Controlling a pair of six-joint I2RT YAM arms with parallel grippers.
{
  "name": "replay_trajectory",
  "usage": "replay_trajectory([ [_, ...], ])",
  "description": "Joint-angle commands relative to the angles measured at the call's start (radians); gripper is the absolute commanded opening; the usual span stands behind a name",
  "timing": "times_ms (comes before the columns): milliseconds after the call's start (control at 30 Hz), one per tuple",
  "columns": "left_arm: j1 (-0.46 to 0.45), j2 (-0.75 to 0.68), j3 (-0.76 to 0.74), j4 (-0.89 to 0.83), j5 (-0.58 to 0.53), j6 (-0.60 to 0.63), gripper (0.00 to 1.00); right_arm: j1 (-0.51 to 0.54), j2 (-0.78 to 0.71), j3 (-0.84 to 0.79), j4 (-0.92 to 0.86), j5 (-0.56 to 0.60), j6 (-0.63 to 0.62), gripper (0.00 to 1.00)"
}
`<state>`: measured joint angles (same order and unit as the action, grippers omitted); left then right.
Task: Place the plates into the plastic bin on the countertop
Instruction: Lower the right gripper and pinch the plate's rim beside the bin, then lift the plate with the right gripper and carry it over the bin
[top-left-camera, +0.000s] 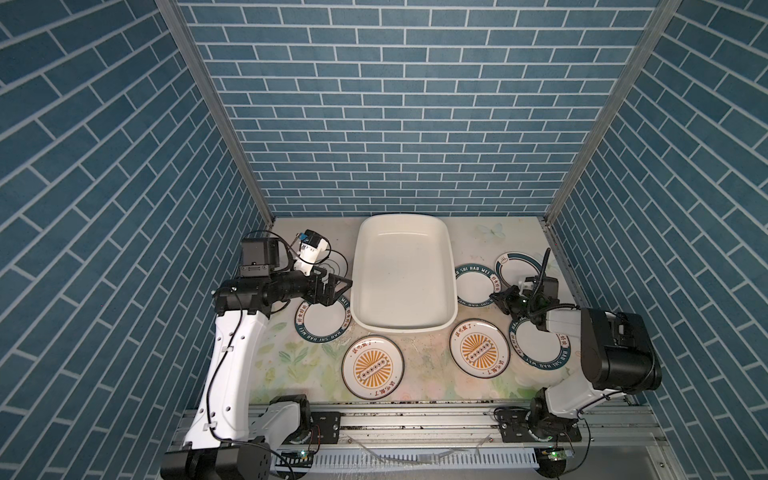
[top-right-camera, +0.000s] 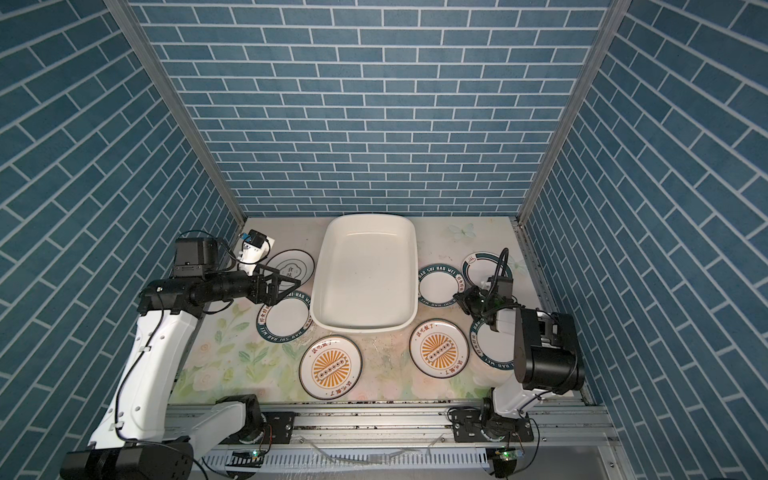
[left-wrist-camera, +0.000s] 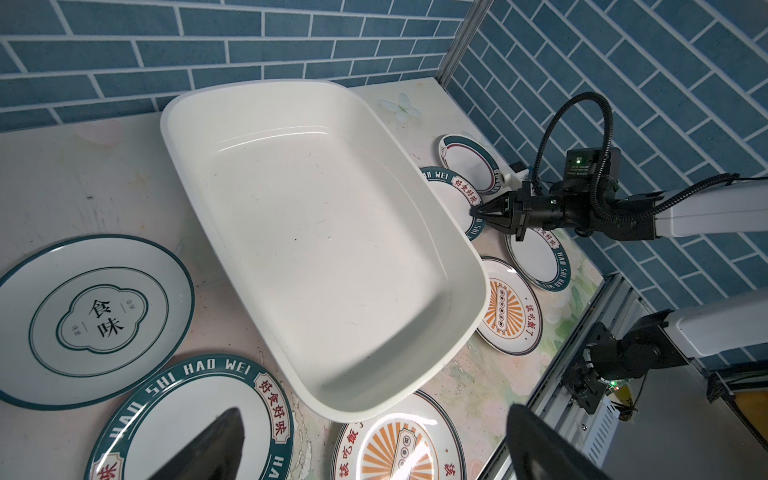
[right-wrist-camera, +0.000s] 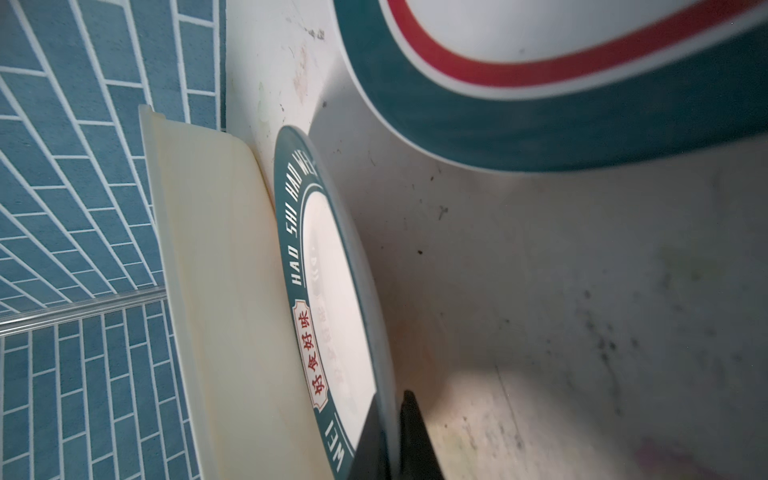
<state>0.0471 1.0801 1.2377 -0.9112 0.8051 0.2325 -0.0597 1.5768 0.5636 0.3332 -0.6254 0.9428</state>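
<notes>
The plastic bin (top-left-camera: 403, 274) lies empty at the back middle of the countertop (top-left-camera: 419, 365). Several plates lie around it. My right gripper (top-left-camera: 495, 297) (right-wrist-camera: 390, 401) is shut on the rim of the green-lettered plate (top-left-camera: 473, 284) (right-wrist-camera: 332, 291) beside the bin's right wall; that edge looks slightly raised. My left gripper (top-left-camera: 338, 286) (left-wrist-camera: 376, 409) is open and holds nothing, above another lettered plate (top-left-camera: 324, 326) by the bin's left wall. A black-ringed plate (top-right-camera: 291, 270) lies behind it. Two orange sunburst plates (top-left-camera: 372, 368) (top-left-camera: 478, 353) lie in front.
A green-and-red-rimmed plate (top-left-camera: 515, 268) lies at the back right. Another lettered plate (top-left-camera: 538, 347) is partly under my right arm. Blue brick walls close in three sides. A metal rail (top-left-camera: 415, 419) runs along the front edge.
</notes>
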Motion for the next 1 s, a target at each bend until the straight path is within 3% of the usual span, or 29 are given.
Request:
replay_trajectory([
  [0,-0.007,-0.001,0.028,-0.007,-0.001,-0.004,1.0,0.002,-0.069,0.048,-0.047,0.009,-0.02,0.0],
  [400,-0.007,-0.03,0.034,0.015,-0.026,0.005,1.0,0.0,-0.196,0.158,-0.263,0.073,-0.099,0.0],
  [967,-0.007,-0.034,0.077,0.041,-0.192,-0.055,1.0,-0.012,-0.288,0.43,-0.56,0.126,-0.21,0.0],
])
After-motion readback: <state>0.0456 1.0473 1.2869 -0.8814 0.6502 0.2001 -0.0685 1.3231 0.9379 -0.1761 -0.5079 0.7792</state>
